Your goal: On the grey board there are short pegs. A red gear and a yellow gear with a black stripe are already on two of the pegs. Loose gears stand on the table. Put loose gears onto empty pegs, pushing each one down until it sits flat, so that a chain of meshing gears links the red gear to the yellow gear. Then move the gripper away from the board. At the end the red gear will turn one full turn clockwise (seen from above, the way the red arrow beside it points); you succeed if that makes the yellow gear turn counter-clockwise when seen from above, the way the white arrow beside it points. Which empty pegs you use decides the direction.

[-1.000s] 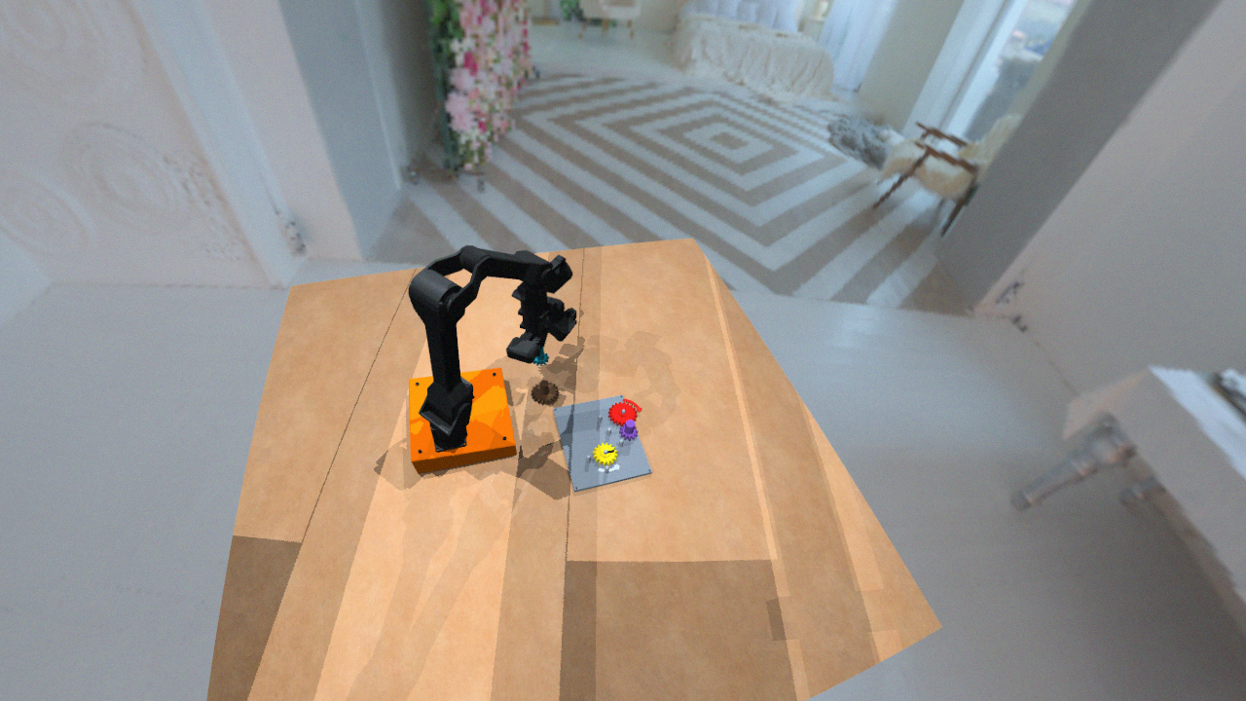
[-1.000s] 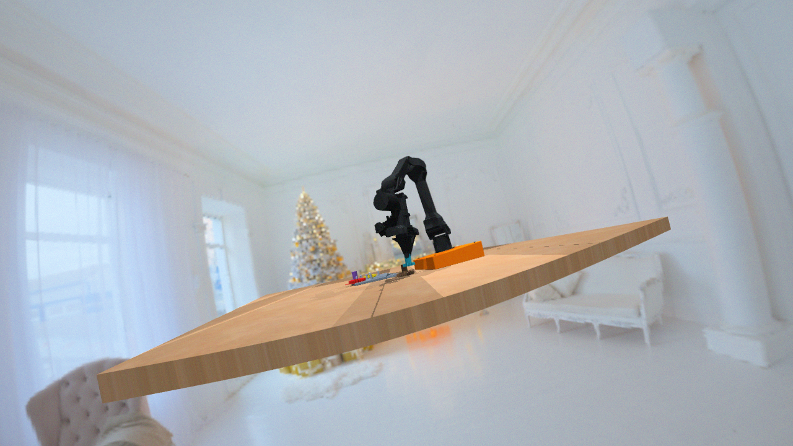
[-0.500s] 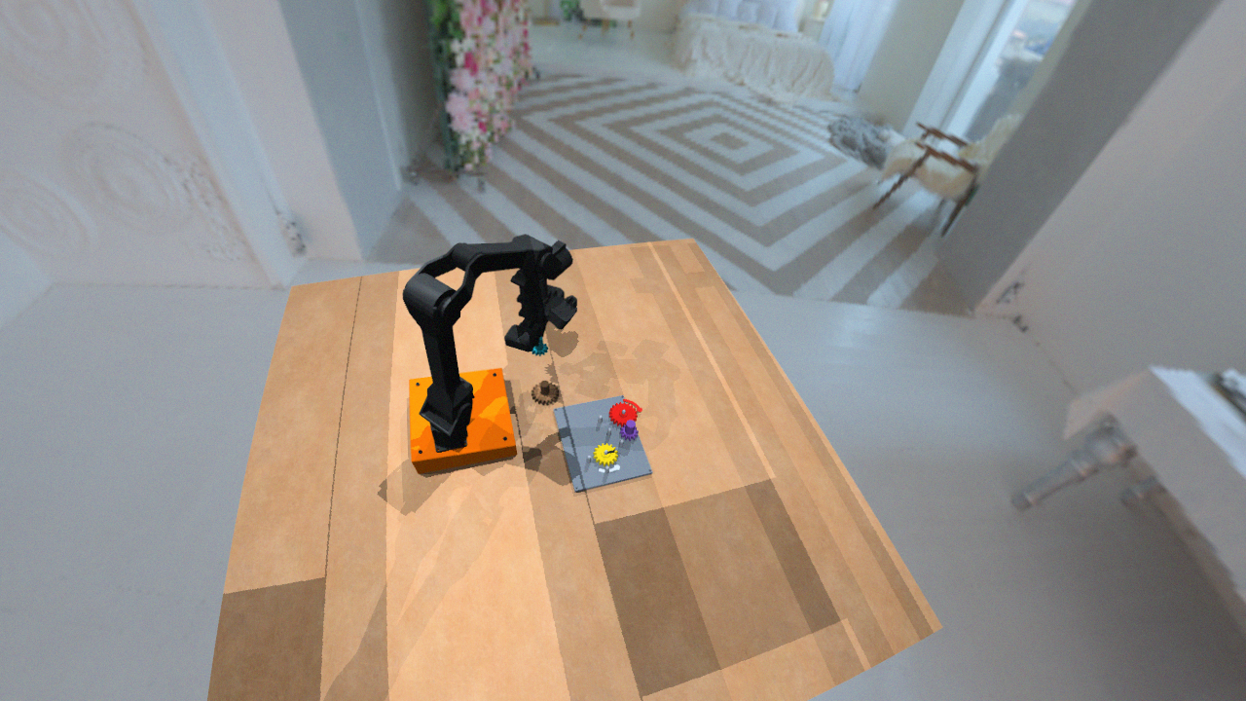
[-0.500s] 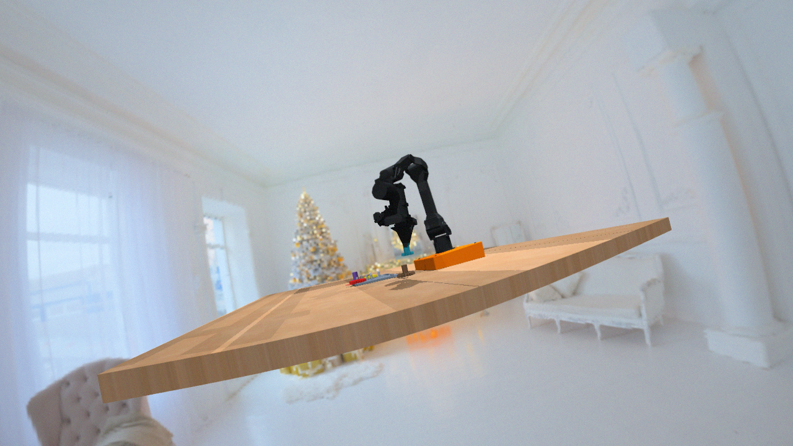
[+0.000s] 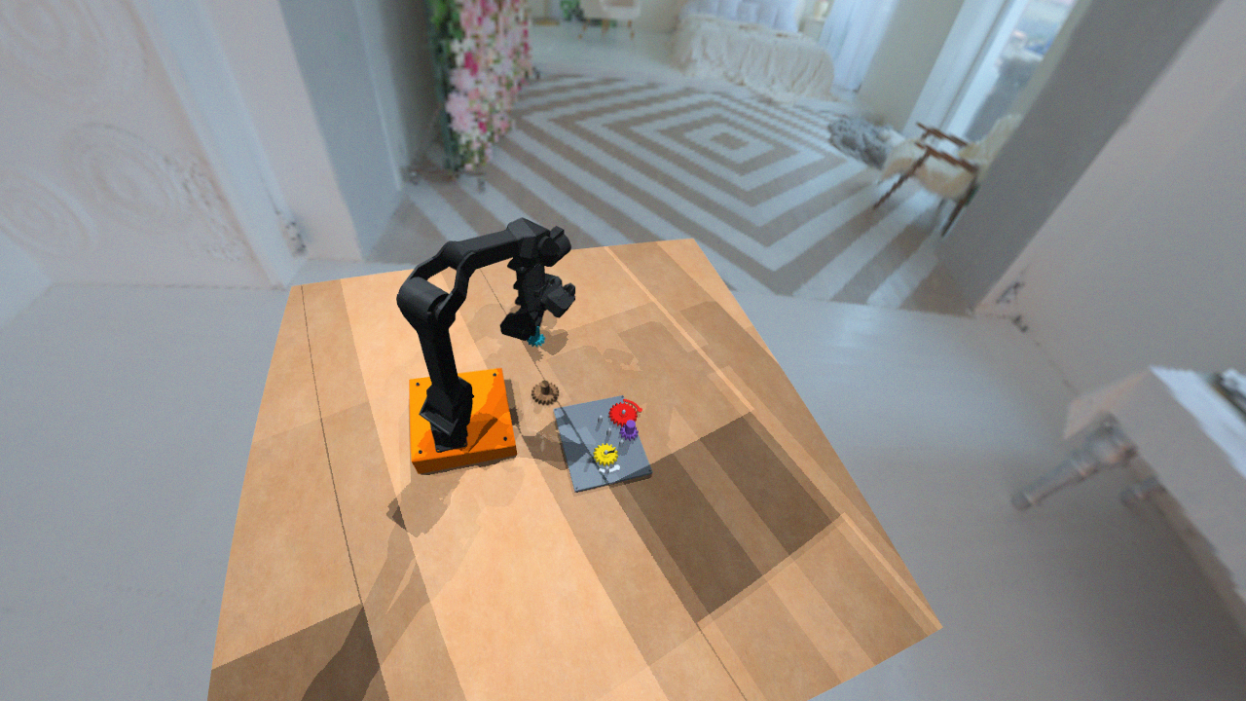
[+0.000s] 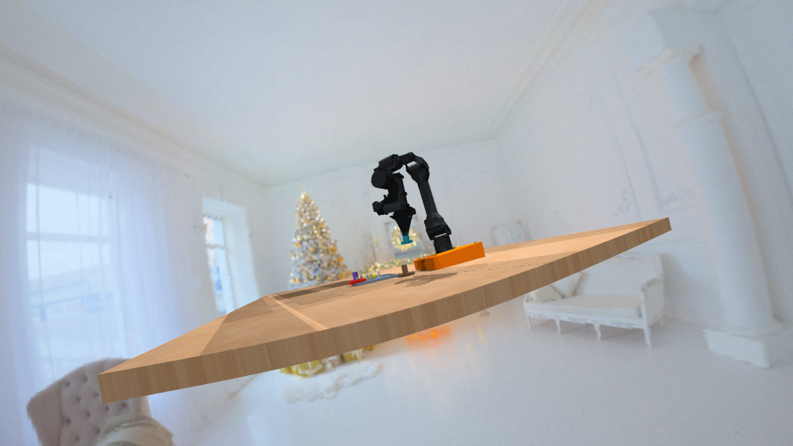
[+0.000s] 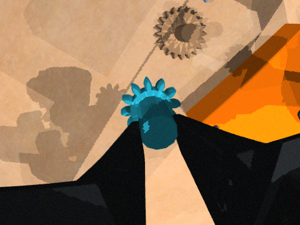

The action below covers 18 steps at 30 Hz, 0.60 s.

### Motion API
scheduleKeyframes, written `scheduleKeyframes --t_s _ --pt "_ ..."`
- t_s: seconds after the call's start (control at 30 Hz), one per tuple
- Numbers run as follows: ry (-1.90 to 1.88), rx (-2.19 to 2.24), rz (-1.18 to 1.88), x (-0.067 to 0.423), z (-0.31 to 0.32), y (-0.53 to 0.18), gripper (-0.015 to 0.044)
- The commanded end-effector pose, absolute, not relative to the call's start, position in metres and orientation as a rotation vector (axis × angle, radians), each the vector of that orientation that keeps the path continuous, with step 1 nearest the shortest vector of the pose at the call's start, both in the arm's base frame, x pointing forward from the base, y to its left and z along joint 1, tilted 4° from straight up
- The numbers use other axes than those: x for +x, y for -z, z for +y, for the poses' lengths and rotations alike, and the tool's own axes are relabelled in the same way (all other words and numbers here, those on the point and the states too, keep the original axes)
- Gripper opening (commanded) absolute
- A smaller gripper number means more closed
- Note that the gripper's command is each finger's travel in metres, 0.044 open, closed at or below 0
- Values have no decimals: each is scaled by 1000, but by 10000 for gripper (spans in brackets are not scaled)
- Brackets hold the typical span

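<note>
My gripper (image 7: 156, 125) (image 6: 407, 235) is shut on the knob of the teal gear (image 7: 147, 94) (image 6: 407, 240) (image 5: 536, 341) and holds it in the air above the table. The brown gear (image 5: 545, 395) (image 6: 404, 273) (image 7: 169, 40) stands on the table between the teal gear and the board. The grey board (image 5: 579, 471) carries the red gear (image 5: 619, 413) at its far right and the yellow gear (image 5: 604, 456) nearer its front edge. A small purple gear (image 5: 628, 431) (image 6: 355, 275) is on the board right beside the red gear. A few thin bare pegs show between and around the gears.
The orange base (image 5: 505, 431) (image 6: 454, 258) (image 7: 250, 109) of the arm stands on the table (image 5: 488, 558) (image 6: 354, 316), left of the board in the top view. Dark shadows fall across the table and part of the board.
</note>
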<state>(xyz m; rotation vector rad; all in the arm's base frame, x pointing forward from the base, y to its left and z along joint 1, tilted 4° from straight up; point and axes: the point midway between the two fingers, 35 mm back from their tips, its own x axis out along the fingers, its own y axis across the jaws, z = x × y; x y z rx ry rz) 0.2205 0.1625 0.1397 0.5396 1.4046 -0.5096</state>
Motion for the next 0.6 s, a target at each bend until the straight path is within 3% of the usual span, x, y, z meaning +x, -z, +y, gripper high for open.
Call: scheduleKeyframes --t_s 0.0,0.57 --pt "508 546 1411 217 162 -151 0" --pt "510 542 1419 218 153 -170 0"
